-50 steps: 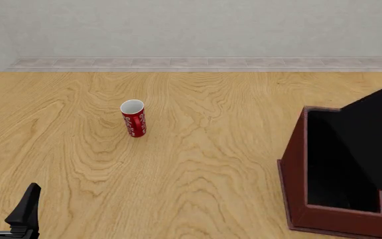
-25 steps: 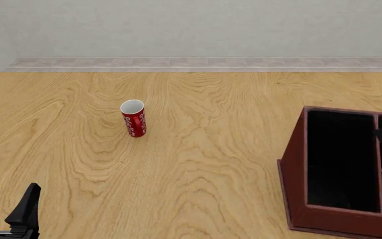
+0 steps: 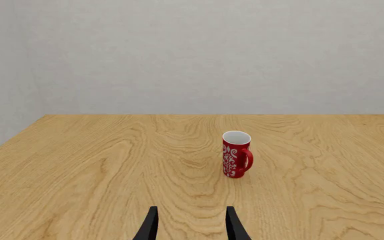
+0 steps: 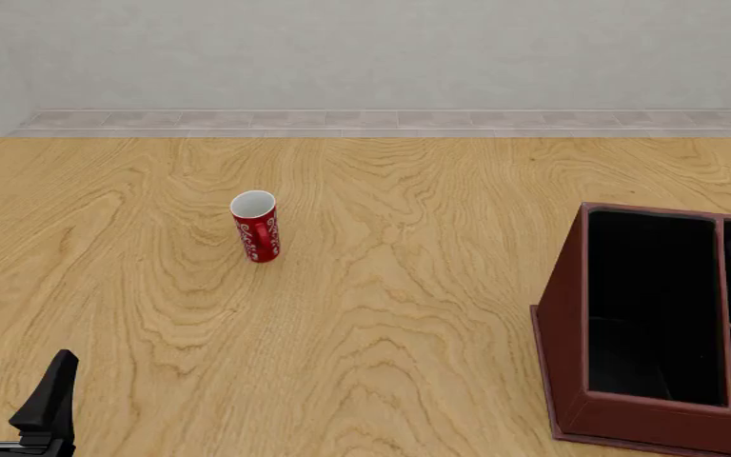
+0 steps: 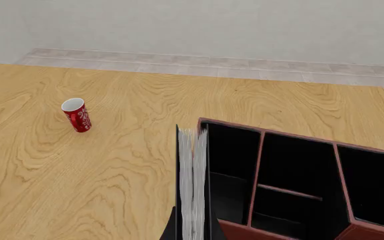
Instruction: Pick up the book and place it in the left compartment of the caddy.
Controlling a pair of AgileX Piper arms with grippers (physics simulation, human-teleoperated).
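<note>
Here the book (image 5: 193, 185) is held edge-on by the right pincer (image 5: 192, 231), just above the caddy (image 5: 292, 187) at its left compartment (image 5: 229, 170). It should be lowered squarely between wall and divider. The left pincer (image 4: 12, 395) hangs open, empty, over the wooden worktop (image 4: 379, 286), grey wall beyond.

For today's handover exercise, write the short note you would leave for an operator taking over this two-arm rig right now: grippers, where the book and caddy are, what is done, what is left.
Left gripper: open, empty, low at the near left of the table.
Right gripper: out of the front view; its wrist camera shows the book standing on edge between its fingers, so it appears shut on it.
Caddy: near right of the table; its left compartment looks empty.
Red cup: upright, mid-table, well clear.
Done: book picked up.
Left: bring it over the left compartment, lower it in, release.
</note>
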